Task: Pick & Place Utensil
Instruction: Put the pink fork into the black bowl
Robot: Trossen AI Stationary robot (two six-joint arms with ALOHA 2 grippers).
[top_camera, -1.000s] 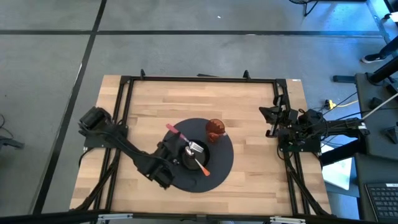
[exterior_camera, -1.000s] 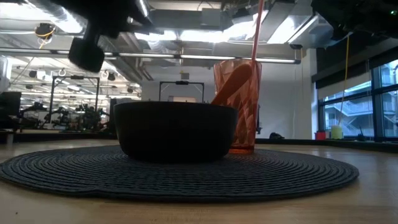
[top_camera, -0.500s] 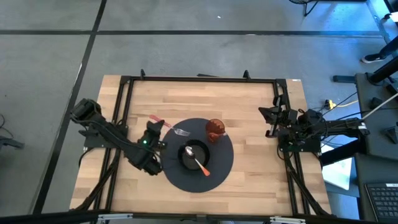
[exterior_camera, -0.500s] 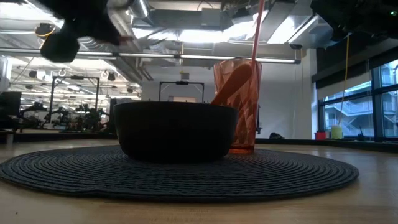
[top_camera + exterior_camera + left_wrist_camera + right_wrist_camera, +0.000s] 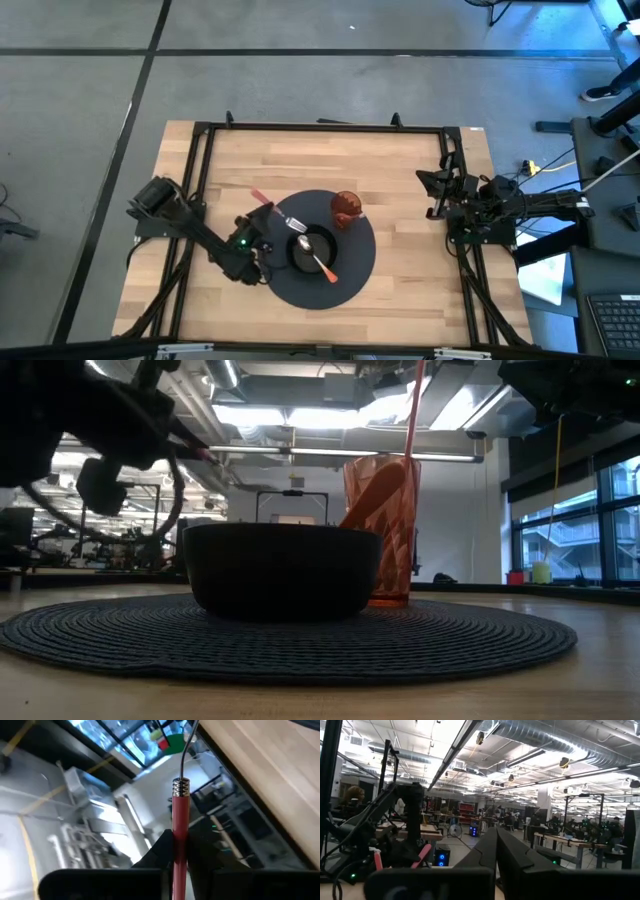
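A fork with a red handle and a metal head (image 5: 297,225) is in my left gripper (image 5: 265,215), above the left part of the dark round placemat (image 5: 350,275). The head points at the black bowl (image 5: 312,250). An orange spoon (image 5: 322,262) leans in that bowl, its handle over the near rim. An orange cup (image 5: 346,207) with a red straw (image 5: 412,410) stands on the mat behind the bowl. In the low view the left gripper (image 5: 150,420) is high at the left. My right gripper (image 5: 496,850) waits shut at the table's right edge. My left gripper pinches the fork's red handle (image 5: 180,827) between its two fingers (image 5: 159,851). The handle runs forward out of the fingers, and the metal neck (image 5: 186,750) sticks out beyond them. The fork is lifted clear above the mat, near level.
The black table frame (image 5: 320,127) runs along the table's far and side edges. The parked right arm (image 5: 470,205) stands at the right edge. Bare wood lies left of the mat (image 5: 215,170) and right of it (image 5: 410,260).
The left gripper has carried the fork from over the bowl toward the table's left edge, then come part of the way back toward the bowl. The fork's head, which was at the bowl, is now beside the bowl's far-left rim. The gripper stayed shut on the handle.
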